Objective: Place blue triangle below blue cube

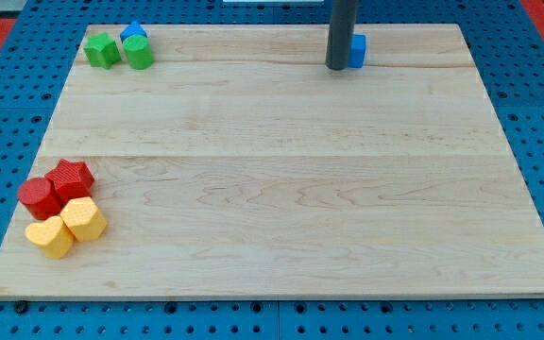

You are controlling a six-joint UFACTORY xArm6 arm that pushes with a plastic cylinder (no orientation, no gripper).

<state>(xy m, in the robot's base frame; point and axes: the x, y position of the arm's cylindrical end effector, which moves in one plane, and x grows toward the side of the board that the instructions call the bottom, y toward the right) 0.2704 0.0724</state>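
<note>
The blue cube [358, 50] sits near the top edge of the wooden board, right of centre, partly hidden by my rod. My tip [337, 67] rests on the board touching or just left of the cube. The blue triangle [133, 32] is at the board's top left corner, just behind a green round block [140, 53] and right of a green star block [102, 49]. Only its upper part shows.
At the board's lower left sit a red star block [71, 178], a red round block [38, 196], a yellow hexagonal block [84, 219] and a yellow heart-like block [50, 235], packed together. The wooden board [281, 189] lies on a blue pegboard.
</note>
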